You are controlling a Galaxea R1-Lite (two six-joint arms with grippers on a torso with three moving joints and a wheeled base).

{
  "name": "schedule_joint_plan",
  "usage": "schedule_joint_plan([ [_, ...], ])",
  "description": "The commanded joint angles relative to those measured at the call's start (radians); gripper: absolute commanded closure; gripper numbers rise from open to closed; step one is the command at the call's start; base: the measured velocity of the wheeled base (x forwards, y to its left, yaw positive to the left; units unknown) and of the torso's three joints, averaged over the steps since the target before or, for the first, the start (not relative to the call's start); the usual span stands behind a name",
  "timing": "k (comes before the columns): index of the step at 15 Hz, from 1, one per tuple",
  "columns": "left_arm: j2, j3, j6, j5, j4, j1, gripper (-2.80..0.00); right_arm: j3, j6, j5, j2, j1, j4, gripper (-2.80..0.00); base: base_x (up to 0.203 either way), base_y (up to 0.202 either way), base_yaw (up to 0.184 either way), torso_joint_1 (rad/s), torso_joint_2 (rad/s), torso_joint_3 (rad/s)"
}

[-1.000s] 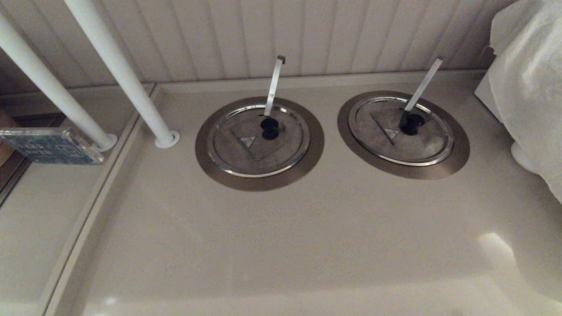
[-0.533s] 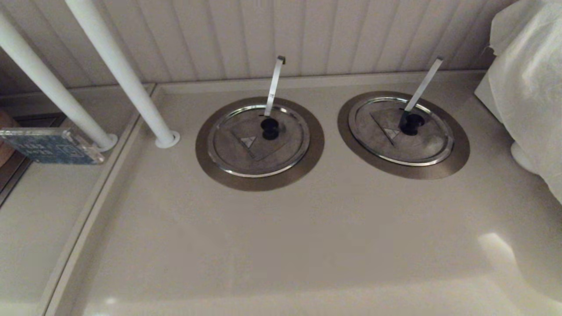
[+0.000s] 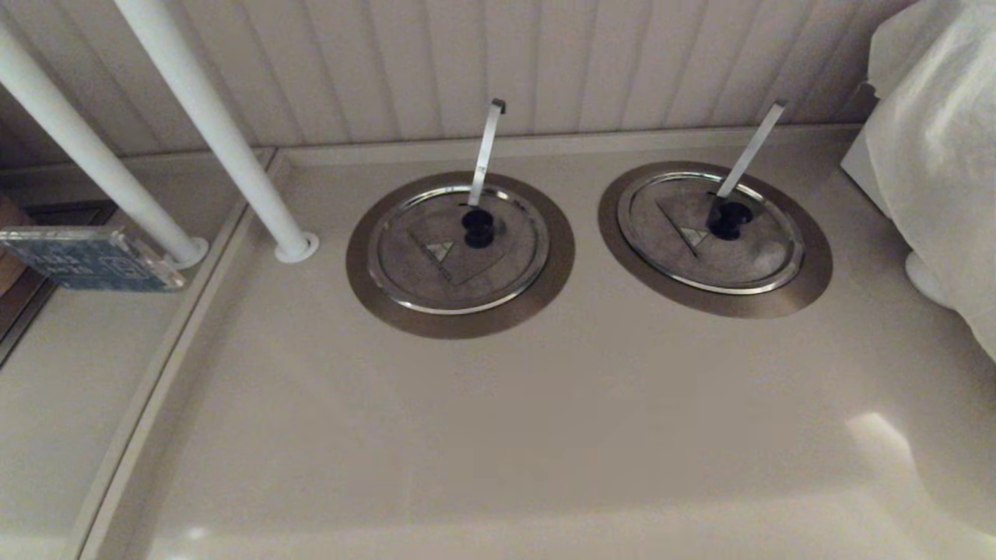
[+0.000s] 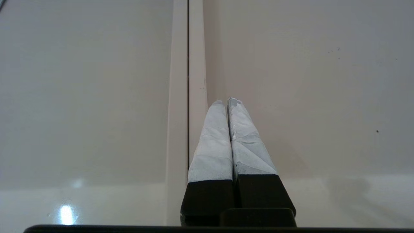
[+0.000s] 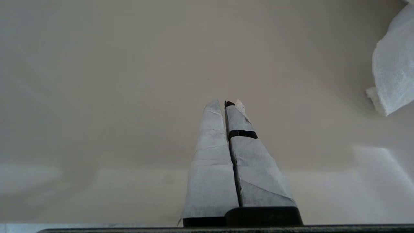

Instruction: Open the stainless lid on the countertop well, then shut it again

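Step in hand, as I judge it: the withdrawal. Nothing is touching the lid now.

- Target: round brushed-steel lid with shiny raised rim (image 3: 747, 257), far right of the beige countertop (image 3: 498, 435). It sits flat and closed in the wide brownish-steel ring of the well (image 3: 813, 274). The triangle mark on its flap reads dimmer than the one on the twin steel lid (image 3: 436, 276) to its left, but it's a close call.
- Black knob (image 3: 730, 220) is at lid centre. The flat metal utensil handle (image 3: 751, 152) rises from right beside it and leans far-right.
- Right gripper (image 5: 226, 103): taped fingers pressed together, holding nothing, over bare counter on the near side, with crumpled white cloth (image 5: 393, 81) off to its right.
- Left gripper (image 4: 228, 102): fingers also closed and empty, parked over the countertop seam (image 4: 188, 81) on the left.
- Neither arm shows in the head view.

How to do the task well:
- Use the right arm, since it's closer.
- Spread the fingers before descending.
- Come in from the near-left of the knob to avoid the utensil handle.
- Keep the elbow off the cloth.
- Grip the knob low and lift gently; which part hinges is not visible.
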Motion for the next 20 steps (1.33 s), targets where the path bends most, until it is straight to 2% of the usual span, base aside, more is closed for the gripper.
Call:
schedule_joint_plan([
  [1, -0.001, 0.0, 0.0, 0.0, 0.0, 0.0, 0.0, 0.002, 0.004, 0.001, 0.004, 0.001, -0.006, 0.0, 0.0, 0.0, 0.0, 0.0, 0.0, 0.0],
  [5, 0.0, 0.0, 0.001, 0.0, -0.001, 0.0, 0.0, 0.002, 0.036, -0.004, 0.004, 0.001, -0.008, 0.0, 0.0, 0.0, 0.0, 0.0, 0.0, 0.0],
  [20, 0.0, -0.001, 0.0, 0.0, 0.0, 0.0, 0.0, 0.002, 0.036, -0.004, 0.004, 0.001, -0.008, 0.0, 0.0, 0.0, 0.0, 0.0, 0.0, 0.0],
])
